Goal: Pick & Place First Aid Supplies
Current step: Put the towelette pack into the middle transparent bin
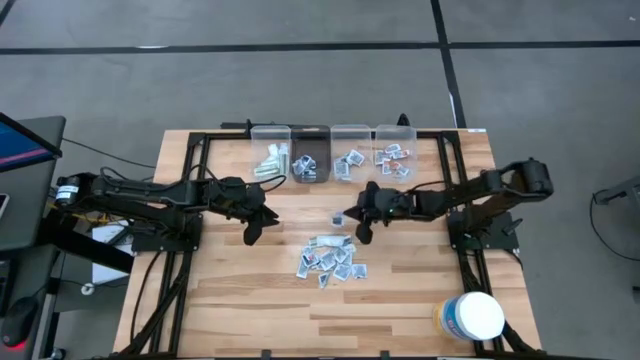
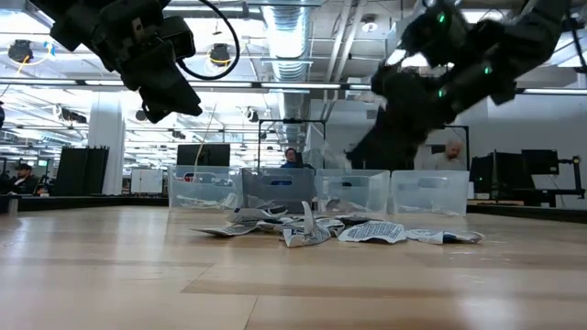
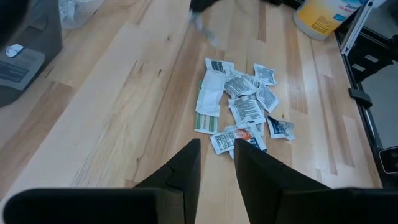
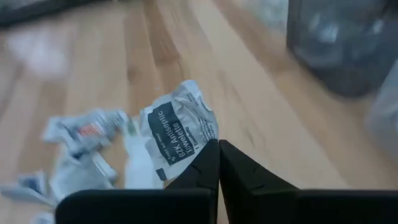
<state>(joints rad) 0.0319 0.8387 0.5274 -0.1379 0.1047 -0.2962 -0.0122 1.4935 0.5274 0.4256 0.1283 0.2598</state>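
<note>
A pile of first aid supplies (image 1: pixel 330 258), small white packets with dark, blue or red print, lies on the wooden table's middle (image 3: pixel 239 106). My right gripper (image 1: pixel 347 215) hangs just beyond the pile's far side, shut on one white packet (image 4: pixel 177 134) with a dark printed band. My left gripper (image 1: pixel 262 218) hovers left of the pile, open and holding nothing (image 3: pixel 216 146). My right gripper pinches the packet by one corner (image 4: pixel 202 144) between its two fingertips, coming slanting down from the table's right. The crumpled packet sticks out ahead of the fingers, its printed face showing. It is lifted clear of the pile (image 4: pixel 87 140) below.
A row of clear bins (image 1: pixel 330 160) stands along the far edge, each holding some packets. A large white tub with a yellow label (image 1: pixel 470 318) stands at the near right corner. Bare wood lies left of the pile and in front of it.
</note>
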